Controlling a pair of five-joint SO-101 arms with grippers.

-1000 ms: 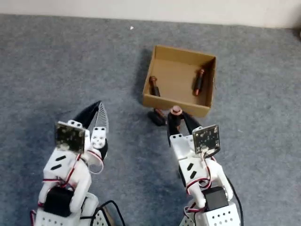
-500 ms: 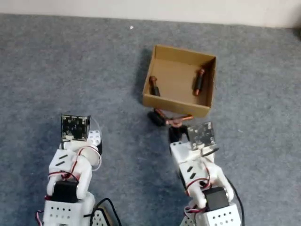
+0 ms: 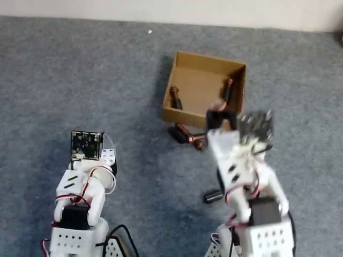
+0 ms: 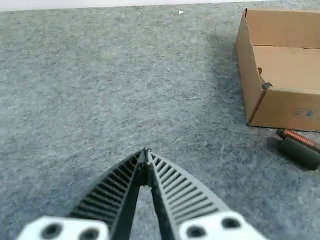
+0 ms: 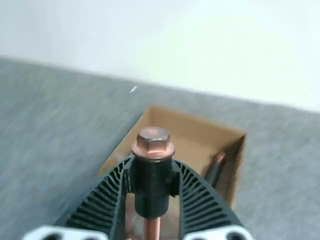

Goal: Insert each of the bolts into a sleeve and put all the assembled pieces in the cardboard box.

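The box (image 4: 280, 107) and a sleeve (image 4: 300, 152) are running off the left wrist view's edge. The right gripper (image 3: 222, 113) is covering part of the box's near wall.

cardboard box (image 3: 182, 115): one
bolt-in-sleeve pieces: three in all
pieces in the box: two, the left piece (image 3: 176, 98) by its left wall and the right piece (image 3: 227, 88) by its right wall
pieces on the table (image 3: 80, 69): none
pieces held: one, the held piece (image 5: 151, 145), clamped in the right gripper (image 5: 151, 167)
lone dark cylinders (image 3: 213, 196): two, on the table, one well apart from the box and one just beside its near wall
grippers: two, counting the left gripper (image 4: 146, 156)
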